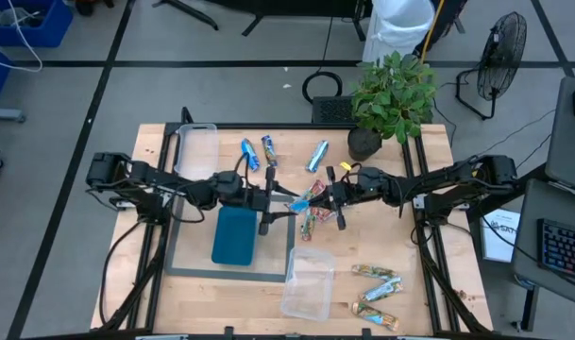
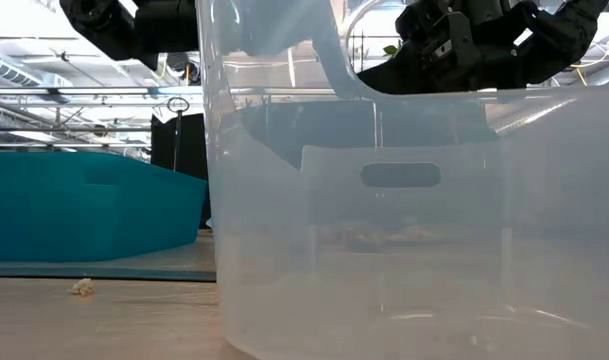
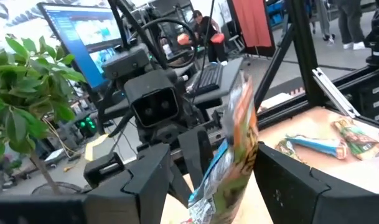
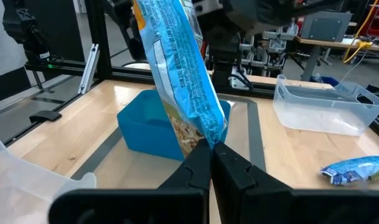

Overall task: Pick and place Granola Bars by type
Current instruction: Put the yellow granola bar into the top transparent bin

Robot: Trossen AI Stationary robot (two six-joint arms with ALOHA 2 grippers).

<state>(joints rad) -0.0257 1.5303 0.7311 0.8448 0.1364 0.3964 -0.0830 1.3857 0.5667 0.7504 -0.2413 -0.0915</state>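
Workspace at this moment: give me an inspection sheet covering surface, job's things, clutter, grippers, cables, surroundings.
Surface: pale wooden table top, grey taped rectangle around the teal rectangular tray.
Job's things: foil-wrapped granola bars; three blue bars at the far side, silver-tan bars near the right front, multicoloured pile at centre.
Clutter: two clear plastic tubs, one far-left, one front-centre; potted green plant.
Grippers: right gripper shut on a blue-wrapped bar; left gripper part open around the same bar.
Cables: black coil on the floor.
Surroundings: floor fan, keyboard.

glossy foil granola bars, pale wood table, clear plastic tub.
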